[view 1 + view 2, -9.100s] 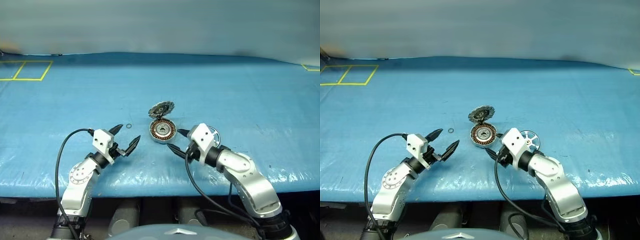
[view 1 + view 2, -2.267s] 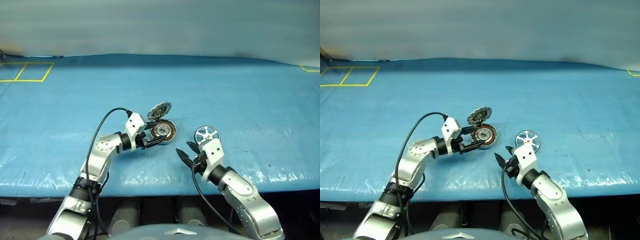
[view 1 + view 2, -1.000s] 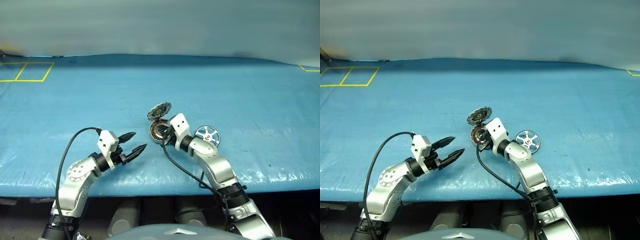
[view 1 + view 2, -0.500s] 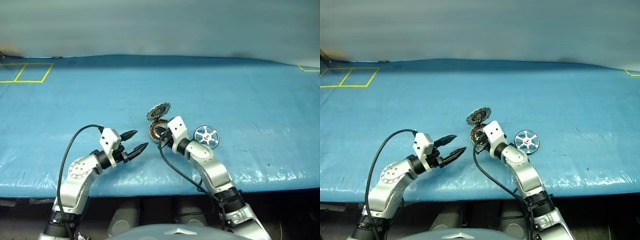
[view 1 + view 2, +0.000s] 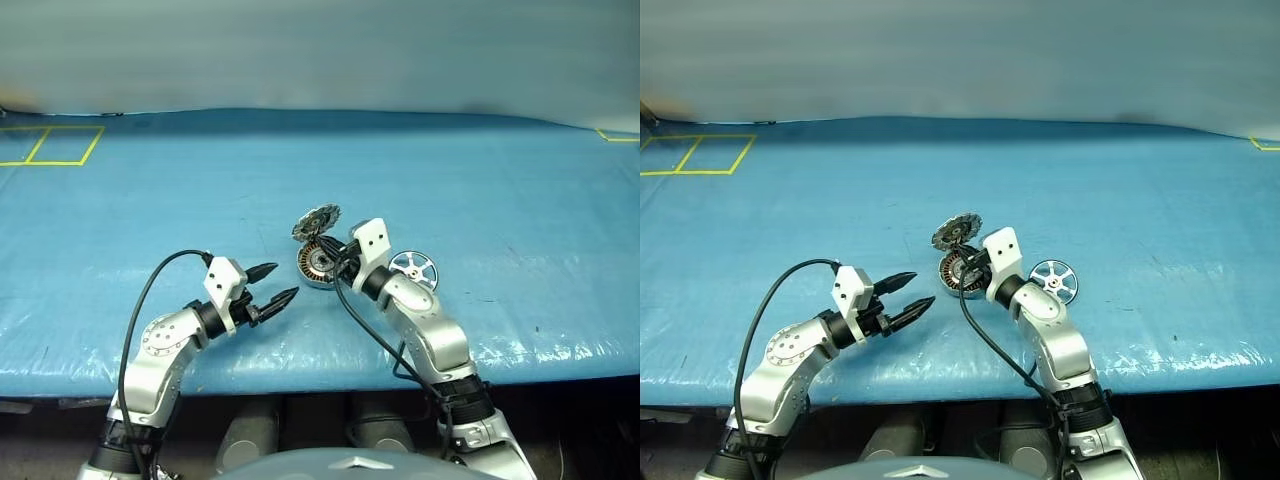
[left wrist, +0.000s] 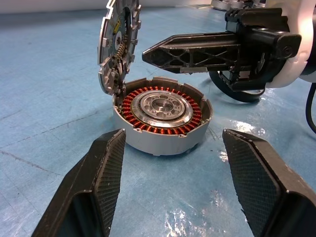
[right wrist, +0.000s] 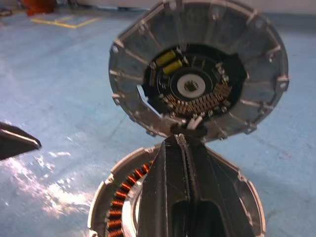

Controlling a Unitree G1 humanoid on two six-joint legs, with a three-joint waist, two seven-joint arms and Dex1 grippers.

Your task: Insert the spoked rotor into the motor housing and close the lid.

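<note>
Right gripper (image 7: 180,148) hovering over motor housing (image 6: 163,116), fingers pressed together, tips pointing at upright hinged lid (image 7: 197,74), left gripper (image 6: 173,148) spread, facing housing, spoked rotor (image 5: 413,271) lying just right of housing on blue mat (image 5: 500,190).

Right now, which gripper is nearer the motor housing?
Right. The right gripper, shut, hangs just over the motor housing, fingertips by the raised lid. The left gripper, open, sits back on the housing's near-left side, clear of it.
</note>
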